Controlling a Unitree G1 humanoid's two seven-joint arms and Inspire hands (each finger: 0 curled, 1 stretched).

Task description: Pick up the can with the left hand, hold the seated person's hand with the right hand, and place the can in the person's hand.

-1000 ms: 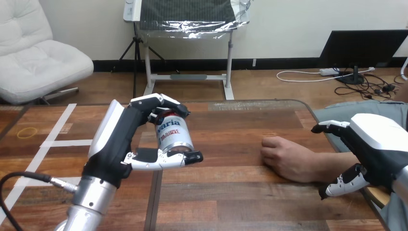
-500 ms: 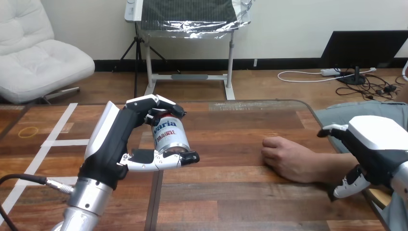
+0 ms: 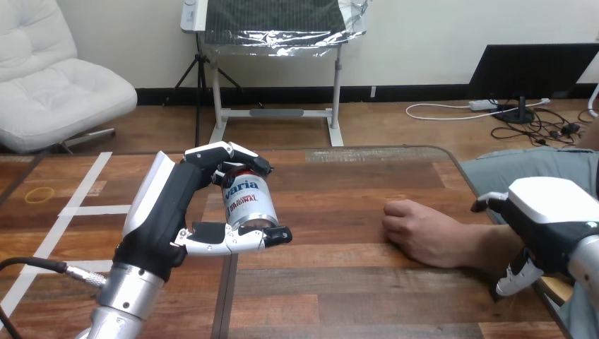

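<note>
**Left hand** (image 3: 169,208): matt black plastic body. The shells on its back and along the fingers are smooth white plastic with a light gloss.

**Forearm** (image 3: 131,293) behind the left hand: silver metal with a soft, brushed sheen.

**Can** (image 3: 247,201), clasped between the left hand's fingers and thumb: smooth metal. The printed wall is glossy, and the bare rim beside the thumb is bright.

**Worktop** (image 3: 339,282) beneath both hands: wooden planks in mixed browns with visible grain and a satin finish that gives faint reflections.

**Tape** (image 3: 95,210) on the wood at the left hand's outer side: flat, matt white strips.

**Right hand** (image 3: 547,208): matt black plastic under a smooth white shell that catches the light.
</note>
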